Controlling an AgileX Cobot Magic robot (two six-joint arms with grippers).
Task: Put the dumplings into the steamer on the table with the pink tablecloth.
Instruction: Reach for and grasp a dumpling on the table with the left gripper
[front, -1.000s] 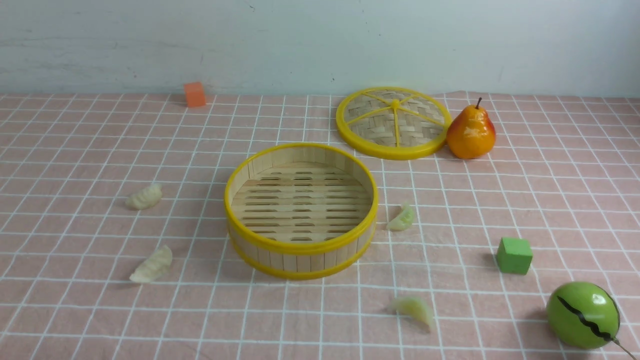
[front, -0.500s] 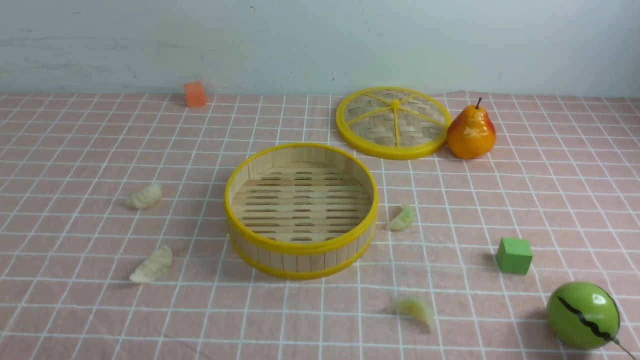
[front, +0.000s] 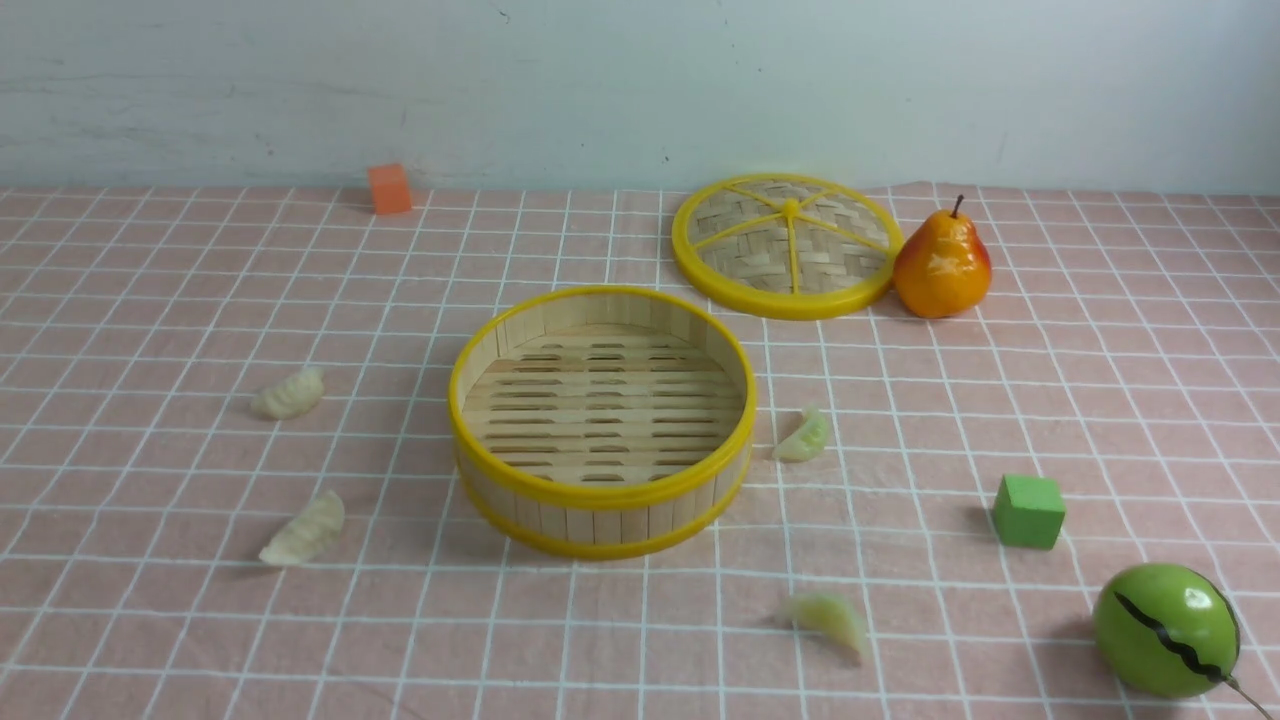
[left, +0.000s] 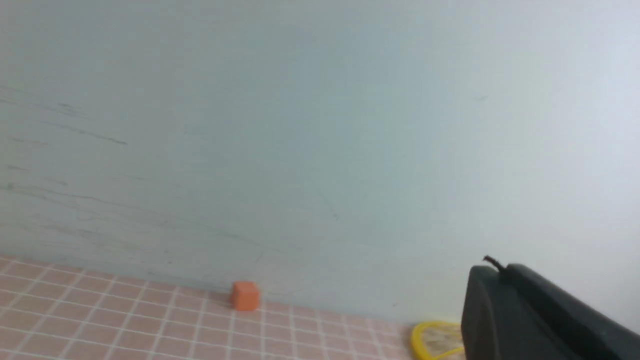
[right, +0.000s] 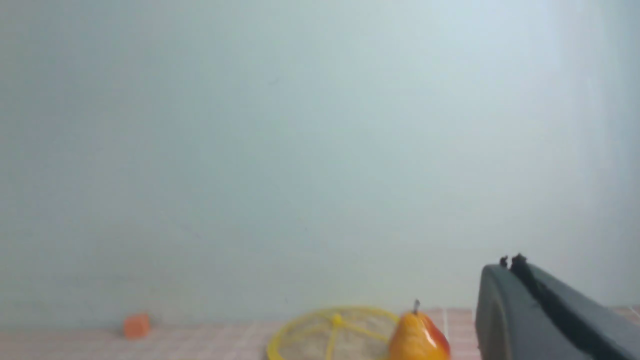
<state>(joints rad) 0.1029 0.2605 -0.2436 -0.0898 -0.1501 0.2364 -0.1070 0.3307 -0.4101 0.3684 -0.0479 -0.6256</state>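
Note:
The steamer (front: 600, 495), a round bamboo basket with yellow rims, stands empty mid-table on the pink tablecloth (front: 150, 300). Two cream-white dumplings (front: 288, 394) (front: 304, 529) lie to its left. Two pale green dumplings lie to its right, one near the rim (front: 804, 436) and one nearer the front (front: 829, 615). Neither arm shows in the front view. In the left wrist view my left gripper (left: 502, 270) has its dark fingers pressed together, empty, facing the wall. My right gripper (right: 512, 265) is likewise shut and empty.
The woven lid (front: 786, 246) lies at the back right beside a pear (front: 942, 262). A green cube (front: 1028, 511) and a green striped ball (front: 1166, 630) sit at the front right. An orange cube (front: 389, 188) stands by the back wall.

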